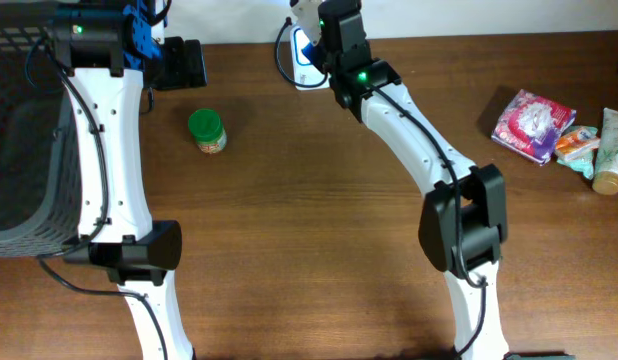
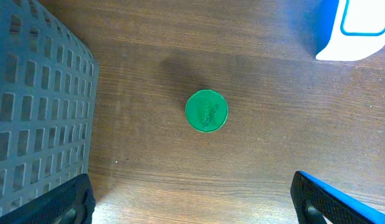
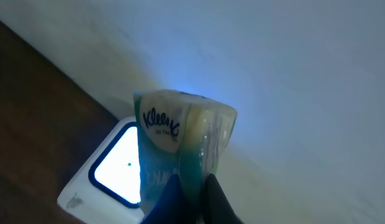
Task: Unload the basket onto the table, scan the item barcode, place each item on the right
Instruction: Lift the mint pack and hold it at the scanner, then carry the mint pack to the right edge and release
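Pale wall (image 3: 292, 74) behind Kleenex pack (image 3: 180, 137), tight between right fingers (image 3: 171, 200); left fingers (image 2: 61, 202) wide apart.

Basket (image 1: 19, 150) blocks the left; open table (image 1: 319, 230) surrounds the green-lidded jar (image 1: 206, 130)

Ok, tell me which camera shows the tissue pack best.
The right wrist view: the tissue pack sits centre frame, brand name readable, pinched in the right hand by the lit scanner. The overhead view hides it under the right arm. The left wrist view misses it; the scanner's corner shows there.
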You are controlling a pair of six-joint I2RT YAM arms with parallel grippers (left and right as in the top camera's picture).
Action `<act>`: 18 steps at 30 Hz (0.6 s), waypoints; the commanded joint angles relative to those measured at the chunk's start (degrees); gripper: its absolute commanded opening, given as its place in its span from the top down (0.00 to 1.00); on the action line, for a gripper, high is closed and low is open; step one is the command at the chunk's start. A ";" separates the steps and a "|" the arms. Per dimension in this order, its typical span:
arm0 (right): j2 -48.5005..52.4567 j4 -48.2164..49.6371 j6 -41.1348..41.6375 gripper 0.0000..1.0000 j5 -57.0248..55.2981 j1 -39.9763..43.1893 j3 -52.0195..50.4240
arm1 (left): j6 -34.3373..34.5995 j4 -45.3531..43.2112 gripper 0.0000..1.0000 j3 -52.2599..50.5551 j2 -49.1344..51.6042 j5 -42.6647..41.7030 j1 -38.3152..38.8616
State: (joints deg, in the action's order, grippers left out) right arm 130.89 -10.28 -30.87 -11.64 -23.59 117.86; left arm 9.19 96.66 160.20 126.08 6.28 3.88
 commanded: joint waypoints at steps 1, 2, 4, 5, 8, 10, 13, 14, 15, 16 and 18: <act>5.35 0.76 -0.46 0.96 1.38 0.31 0.70 | -0.31 0.04 0.01 0.66 -0.63 0.46 -0.31; 5.62 0.68 -0.17 0.96 1.38 0.31 0.70 | -0.31 0.04 0.01 0.66 -0.63 0.46 -0.31; 5.79 0.72 -0.20 0.96 1.33 0.33 0.70 | -0.31 0.04 0.01 0.66 -0.63 0.46 -0.31; 5.77 0.72 0.07 0.96 1.25 0.33 0.72 | -0.31 0.04 0.01 0.66 -0.63 0.46 -0.31; 4.57 0.68 9.81 0.96 -5.46 0.55 1.57 | -0.31 0.04 0.01 0.66 -0.63 0.46 -0.31; 1.99 -0.52 16.46 0.96 -5.20 1.29 2.49 | -0.31 0.04 0.01 0.66 -0.63 0.46 -0.31; -4.70 -5.90 25.97 0.96 -5.18 5.22 3.26 | -0.31 0.04 0.01 0.66 -0.63 0.46 -0.31; -6.78 -9.03 29.18 0.96 -5.16 6.93 3.26 | -0.31 0.04 0.01 0.66 -0.63 0.46 -0.31; -9.51 -14.56 33.46 0.96 -5.16 10.12 3.26 | -0.31 0.04 0.01 0.66 -0.63 0.46 -0.31; -11.78 -21.22 36.50 0.96 -5.14 13.38 3.26 | -0.31 0.04 0.01 0.66 -0.63 0.46 -0.31; -14.23 -35.95 37.40 0.96 -5.57 20.52 3.26 | -0.31 0.04 0.01 0.66 -0.63 0.46 -0.31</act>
State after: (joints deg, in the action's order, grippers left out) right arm 119.44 -39.64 1.34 -15.84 -8.25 120.90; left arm 9.19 96.64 160.20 126.08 6.28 3.88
